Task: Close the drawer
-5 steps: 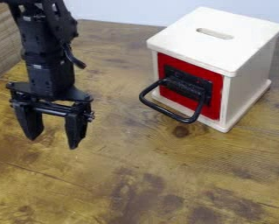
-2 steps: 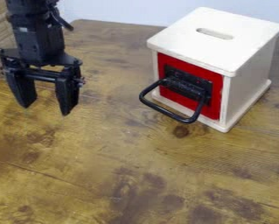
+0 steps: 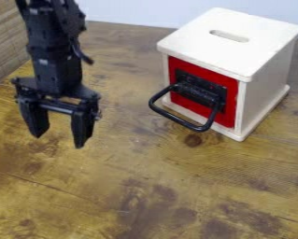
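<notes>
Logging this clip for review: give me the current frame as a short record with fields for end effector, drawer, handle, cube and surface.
end effector: open, empty, fingers pointing down, left of the cube and apart from it
drawer: red front with black frame, closed, set within the cube's frame
handle: black wire loop, hanging forward and down, untouched
cube: cream wood, slot in top
surface: worn wooden table

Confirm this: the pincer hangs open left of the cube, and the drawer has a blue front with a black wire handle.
Wrong on the colour. The camera view shows the drawer front is red, not blue. The rest holds: the pincer hangs open left of the cube, and the handle is black wire.
</notes>
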`<state>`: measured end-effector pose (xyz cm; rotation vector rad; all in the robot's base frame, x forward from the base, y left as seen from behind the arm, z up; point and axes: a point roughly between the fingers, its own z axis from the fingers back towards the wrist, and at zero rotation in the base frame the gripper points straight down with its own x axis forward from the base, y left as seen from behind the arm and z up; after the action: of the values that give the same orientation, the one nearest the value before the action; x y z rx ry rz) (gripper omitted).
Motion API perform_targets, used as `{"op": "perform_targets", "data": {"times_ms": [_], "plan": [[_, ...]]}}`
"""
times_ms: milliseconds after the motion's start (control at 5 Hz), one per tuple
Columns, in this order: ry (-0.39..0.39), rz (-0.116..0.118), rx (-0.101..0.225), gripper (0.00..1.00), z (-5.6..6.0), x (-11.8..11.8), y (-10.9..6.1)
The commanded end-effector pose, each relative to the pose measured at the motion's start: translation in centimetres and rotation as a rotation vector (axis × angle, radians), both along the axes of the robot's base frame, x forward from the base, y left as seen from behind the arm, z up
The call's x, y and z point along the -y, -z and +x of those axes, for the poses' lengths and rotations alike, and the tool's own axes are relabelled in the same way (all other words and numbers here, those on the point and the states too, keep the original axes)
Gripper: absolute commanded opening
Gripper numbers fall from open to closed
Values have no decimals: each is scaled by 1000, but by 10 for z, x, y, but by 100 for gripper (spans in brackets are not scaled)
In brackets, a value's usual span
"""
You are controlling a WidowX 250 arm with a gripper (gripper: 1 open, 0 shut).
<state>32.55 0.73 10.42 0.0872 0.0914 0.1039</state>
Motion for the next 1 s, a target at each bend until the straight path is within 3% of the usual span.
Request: {"op": "perform_targets", "data": {"times_ms": [0,200,600,800], "plan": [[5,8,46,100,0,-2,-16],[-4,3,41,100,-2,-5,-17],[49,-14,42,100,8,0,-28],[6,-25,44,100,12,-4,-37]]}}
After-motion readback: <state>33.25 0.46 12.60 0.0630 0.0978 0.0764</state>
